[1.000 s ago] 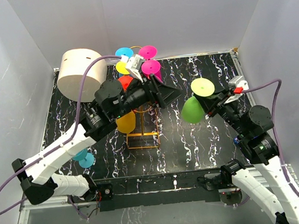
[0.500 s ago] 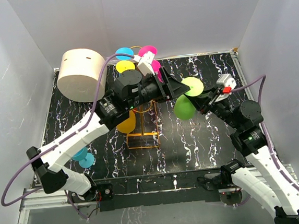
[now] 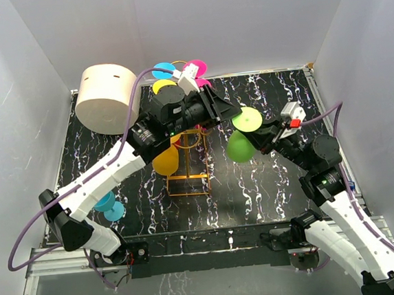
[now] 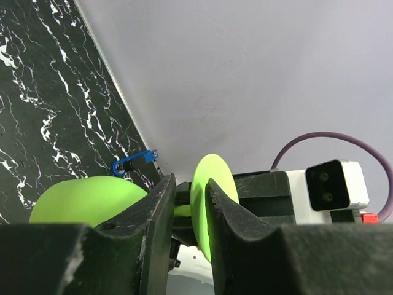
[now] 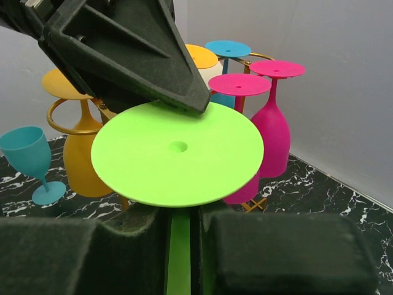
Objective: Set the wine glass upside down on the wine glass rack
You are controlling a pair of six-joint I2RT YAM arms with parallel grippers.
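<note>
My right gripper (image 3: 257, 139) is shut on the stem of the lime-green wine glass (image 3: 238, 146) and holds it in the air, right of the golden wire wine glass rack (image 3: 188, 183). In the right wrist view the stem runs between my pads (image 5: 178, 221), with the round foot (image 5: 178, 153) just above them. My left gripper (image 3: 237, 113) has reached over to that foot. In the left wrist view its jaws (image 4: 189, 184) straddle the foot disc (image 4: 212, 196). One finger touches the disc and a narrow gap shows at the other.
The rack carries two pink glasses (image 3: 195, 69), a blue one (image 3: 165, 69), a yellow one (image 3: 163, 85) and an orange one (image 3: 165, 161). A teal glass (image 3: 109, 207) stands upright at the front left. A cream cylinder (image 3: 106, 97) sits at the back left.
My left arm stayed near the green glass's foot and its jaws narrowed around it. My right arm carried the glass left, toward the rack.
</note>
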